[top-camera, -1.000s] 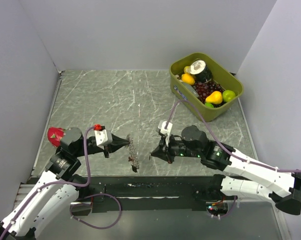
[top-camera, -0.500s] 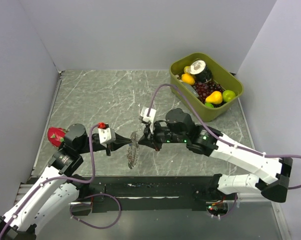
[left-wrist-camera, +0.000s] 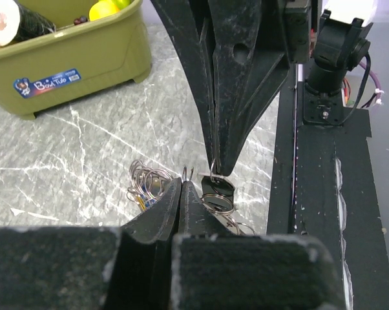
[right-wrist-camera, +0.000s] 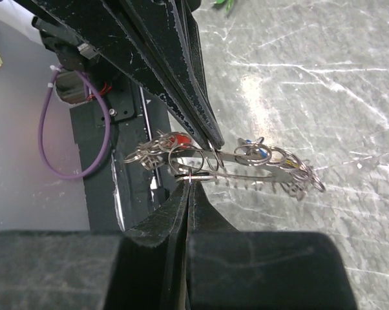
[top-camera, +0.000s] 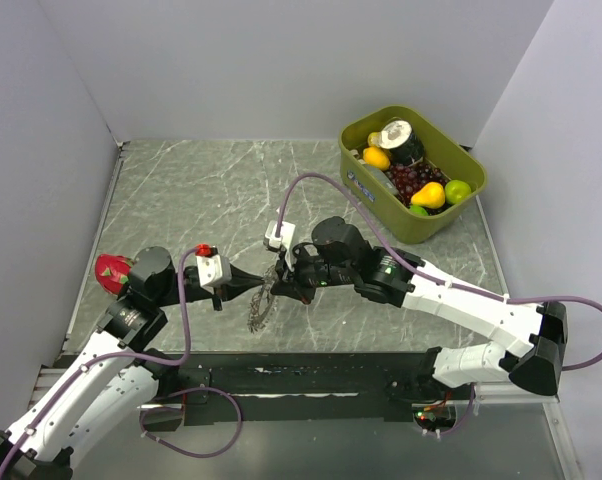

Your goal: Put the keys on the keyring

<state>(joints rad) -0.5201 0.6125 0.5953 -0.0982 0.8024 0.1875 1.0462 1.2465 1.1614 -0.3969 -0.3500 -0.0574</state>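
Left gripper point(top-camera: 253, 286) clamping keyring point(top-camera: 263, 305) (hanging clear of table point(top-camera: 181, 200)); right gripper point(top-camera: 279, 283) pinching black key point(left-wrist-camera: 218, 188) by its loop.

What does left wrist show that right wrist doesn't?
Only left wrist: the olive-green plastic bin and a black-headed metal key held at the tip of the right gripper. Only right wrist: a red plastic key head and the ridged grey metal keyring seen side-on. Both: the grey marbled table, a purple cable, and the left gripper and right gripper, both shut, tips meeting at the keyring.
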